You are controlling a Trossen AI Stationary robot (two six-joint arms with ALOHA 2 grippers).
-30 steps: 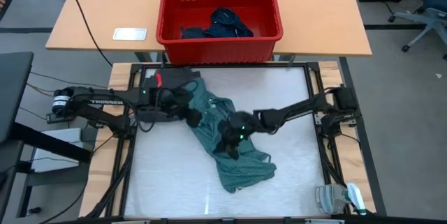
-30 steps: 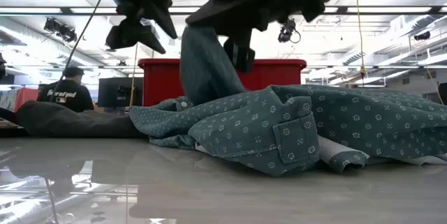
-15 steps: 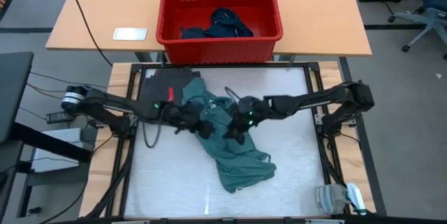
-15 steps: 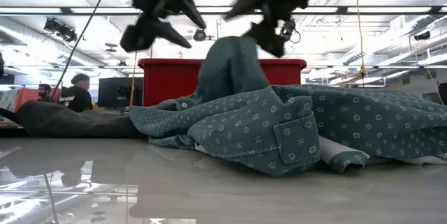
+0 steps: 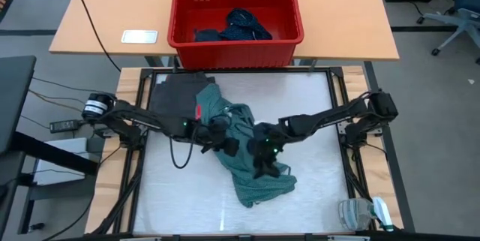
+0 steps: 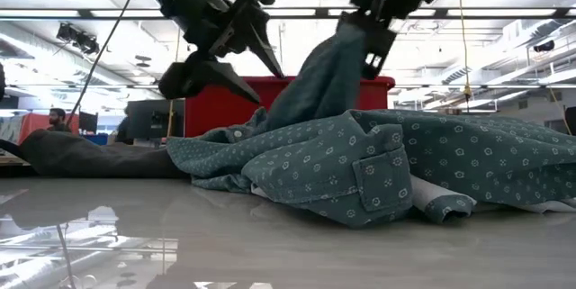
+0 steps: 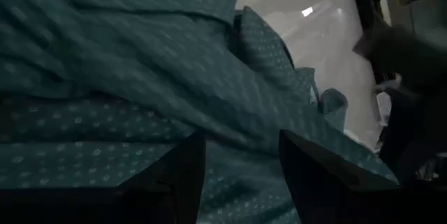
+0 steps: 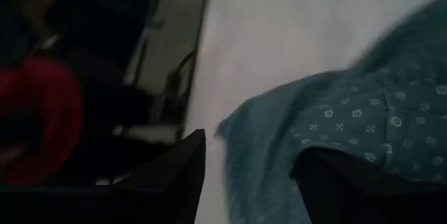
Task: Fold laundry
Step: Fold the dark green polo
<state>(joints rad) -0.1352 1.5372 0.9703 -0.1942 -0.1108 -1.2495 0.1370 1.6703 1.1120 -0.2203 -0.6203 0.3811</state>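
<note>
Two open grippers over teal shirt [image 5: 251, 170]

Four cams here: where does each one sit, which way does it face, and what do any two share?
High: overhead, straight down on the table; both arms, red basket.
Low: table height, looking across at the teal shirt; both arms overhead.
Left wrist: past the left gripper, onto shirt.
Right wrist: past the right gripper, shirt and table.
Shared: all four show the shirt.

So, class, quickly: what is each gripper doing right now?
Left gripper: open, over the teal shirt, holding nothing.
Right gripper: open, above the same shirt, holding nothing.
</note>
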